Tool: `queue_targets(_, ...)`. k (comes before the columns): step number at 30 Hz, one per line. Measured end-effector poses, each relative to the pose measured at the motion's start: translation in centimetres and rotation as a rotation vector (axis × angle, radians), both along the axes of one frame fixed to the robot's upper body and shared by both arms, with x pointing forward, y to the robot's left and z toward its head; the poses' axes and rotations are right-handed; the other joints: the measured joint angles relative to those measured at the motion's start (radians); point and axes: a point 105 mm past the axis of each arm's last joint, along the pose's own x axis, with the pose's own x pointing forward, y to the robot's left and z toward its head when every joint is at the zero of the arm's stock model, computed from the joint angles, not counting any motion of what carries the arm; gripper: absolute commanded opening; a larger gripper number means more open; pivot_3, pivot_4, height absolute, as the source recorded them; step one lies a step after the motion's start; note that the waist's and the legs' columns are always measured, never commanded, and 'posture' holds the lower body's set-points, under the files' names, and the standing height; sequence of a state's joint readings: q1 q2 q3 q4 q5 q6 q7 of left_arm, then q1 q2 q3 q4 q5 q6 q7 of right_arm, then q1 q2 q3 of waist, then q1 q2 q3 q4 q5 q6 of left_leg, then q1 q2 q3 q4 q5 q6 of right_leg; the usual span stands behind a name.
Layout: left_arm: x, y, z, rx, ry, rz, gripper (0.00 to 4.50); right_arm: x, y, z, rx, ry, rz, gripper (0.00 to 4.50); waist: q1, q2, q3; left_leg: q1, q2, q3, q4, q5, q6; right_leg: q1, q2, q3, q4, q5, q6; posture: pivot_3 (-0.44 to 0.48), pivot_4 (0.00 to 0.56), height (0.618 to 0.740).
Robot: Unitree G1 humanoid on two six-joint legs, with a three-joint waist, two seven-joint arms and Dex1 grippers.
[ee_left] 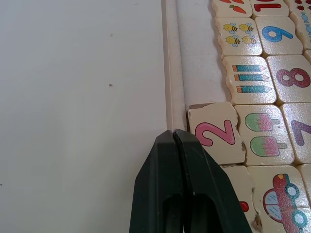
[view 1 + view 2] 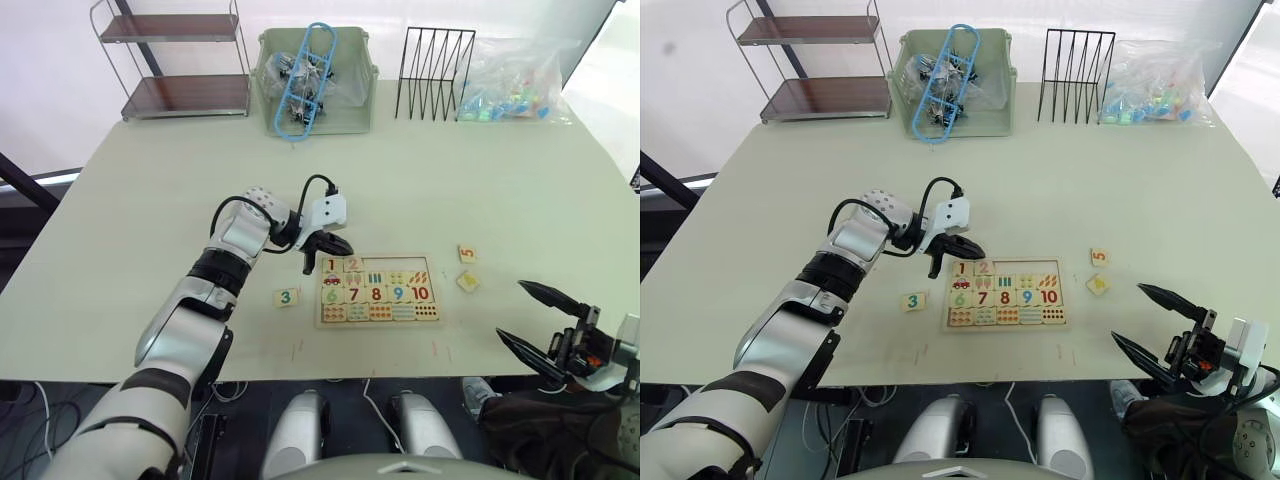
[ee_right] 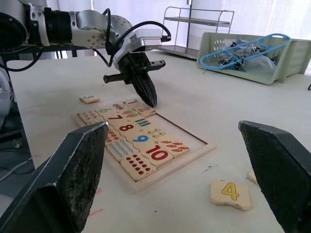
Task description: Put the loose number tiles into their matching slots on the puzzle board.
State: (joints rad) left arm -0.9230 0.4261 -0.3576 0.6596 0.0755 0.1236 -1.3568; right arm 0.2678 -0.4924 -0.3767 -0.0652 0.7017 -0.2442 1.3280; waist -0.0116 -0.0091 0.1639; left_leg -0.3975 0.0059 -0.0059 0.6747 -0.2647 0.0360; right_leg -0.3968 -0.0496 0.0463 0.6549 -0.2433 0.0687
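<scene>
The puzzle board lies near the table's front edge, its lower rows full of number and picture tiles. In its top row, tile 1 and tile 2 sit in place, the 2 slightly askew. The matching slots to their right are bare. My left gripper is shut with nothing in it, its tips on the board's rim beside the 2. Loose tile 3 lies left of the board; tile 5 and tile 4 lie to its right. My right gripper hovers open at the table's front right.
Along the far edge stand a two-tier shelf, a pale basket with a blue hanger, a black wire rack and a plastic bag of coloured pieces.
</scene>
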Motion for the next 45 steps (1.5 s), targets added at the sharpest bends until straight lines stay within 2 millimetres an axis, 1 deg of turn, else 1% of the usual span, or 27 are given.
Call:
queue_targets(6,0.2,0.1,0.3,-0.020,0.003,0.011,0.05,0.0,0.0,0.0,0.001,0.002,-0.001,4.50,0.000,0.000,0.000,0.000,0.000,0.000,0.000,0.000,0.000,0.000,0.000,0.000,0.000,0.000,0.000,0.000,0.150,0.740)
queue_targets(9,0.4,0.4,1.2,-0.080,-0.001,0.030,0.05,0.0,0.0,0.0,0.001,0.002,-0.001,4.50,0.000,0.000,0.000,0.000,0.000,0.000,0.000,0.000,0.000,0.000,0.000,0.000,0.000,0.000,0.000,0.000,0.150,0.740)
queue_targets(12,0.5,1.1,2.4,-0.148,0.003,0.056,0.05,0.0,0.0,0.0,0.001,0.001,0.000,4.50,-0.001,0.000,0.000,0.000,0.000,0.000,0.000,0.000,0.000,0.000,0.000,0.000,0.000,0.000,0.000,0.000,0.150,0.740)
queue_targets(15,0.5,2.4,3.2,-0.208,0.007,0.104,0.05,0.3,0.1,0.3,0.001,-0.012,0.006,4.50,-0.003,0.000,0.000,0.000,0.000,0.000,0.000,0.000,0.000,0.000,0.000,0.000,0.001,0.000,0.000,0.000,0.150,0.740)
queue_targets(20,-0.2,4.3,2.8,-0.298,0.033,0.195,0.05,0.8,0.1,0.6,0.010,-0.015,0.016,4.50,-0.001,0.000,0.000,0.000,0.001,0.000,0.000,0.000,0.000,0.000,0.000,0.000,0.001,0.000,0.000,0.000,0.150,0.740)
queue_targets(23,-0.6,5.7,3.1,-0.348,0.019,0.259,0.05,1.1,0.0,0.7,0.014,-0.017,0.015,4.50,-0.001,0.000,0.000,0.000,0.002,-0.001,0.000,0.000,0.000,-0.001,0.000,0.000,0.001,0.000,0.000,0.000,0.150,0.740)
queue_targets(26,-1.3,7.5,3.3,-0.392,-0.001,0.332,0.05,1.4,-0.5,0.3,0.018,0.006,0.002,4.50,-0.001,0.000,0.000,0.000,0.003,0.000,0.000,0.000,0.000,0.000,-0.001,0.000,0.001,0.000,0.000,0.000,0.150,0.740)
queue_targets(32,-2.8,10.4,3.3,-0.467,-0.009,0.467,0.05,2.1,-1.2,0.1,-0.004,0.032,-0.024,4.50,0.000,0.000,0.000,0.001,0.003,0.000,0.000,0.000,0.000,0.000,-0.001,0.000,0.002,0.000,0.000,0.000,0.150,0.740)
queue_targets(33,-2.9,10.8,3.3,-0.477,-0.013,0.490,0.56,2.2,-1.4,0.0,-0.010,0.040,-0.035,4.50,0.002,0.000,0.000,0.001,0.003,0.000,0.000,0.000,0.000,0.000,-0.002,0.000,0.002,0.000,0.000,0.000,0.150,0.740)
queue_targets(34,-3.1,11.2,3.2,-0.484,-0.026,0.517,0.88,2.4,-1.5,-0.2,-0.014,0.047,-0.052,4.50,0.002,0.000,0.000,0.001,0.003,0.000,0.000,0.000,0.000,0.000,-0.002,0.000,0.001,0.000,0.000,0.000,0.150,0.740)
queue_targets(37,-3.6,12.3,2.9,-0.496,-0.053,0.583,2.28,2.9,-1.8,-0.6,-0.036,0.068,-0.104,4.50,0.001,0.000,0.000,0.001,0.003,0.000,0.000,0.000,0.000,0.000,-0.002,0.000,0.001,0.000,0.000,0.000,0.150,0.740)
queue_targets(39,-4.4,13.2,2.1,-0.485,-0.062,0.630,3.33,3.2,-2.1,-1.0,-0.063,0.087,-0.152,4.50,-0.002,0.000,0.000,0.001,0.003,0.000,0.000,0.000,0.000,-0.001,-0.003,0.000,0.002,0.000,-0.001,0.000,0.150,0.740)
queue_targets(41,-5.2,14.0,0.9,-0.460,-0.067,0.687,4.39,3.5,-2.7,-1.8,-0.092,0.117,-0.211,4.50,-0.002,0.000,0.000,0.001,0.004,0.000,-0.001,0.000,0.000,-0.001,-0.003,0.000,0.002,0.000,-0.001,0.000,0.150,0.740)
queue_targets(44,-6.1,14.8,0.6,-0.450,-0.099,0.740,4.46,3.8,-3.0,-2.1,-0.111,0.131,-0.251,4.50,0.001,0.000,0.000,0.001,0.004,0.000,-0.001,0.000,0.000,-0.001,-0.004,-0.001,0.002,0.000,-0.001,0.000,0.150,0.740)
queue_targets(45,-6.9,15.3,0.8,-0.450,-0.128,0.765,4.46,3.9,-3.2,-2.2,-0.113,0.136,-0.274,4.50,0.001,0.000,0.000,0.001,0.003,0.000,-0.001,0.000,0.000,0.000,-0.005,-0.001,0.001,-0.001,-0.001,0.000,0.150,0.740)
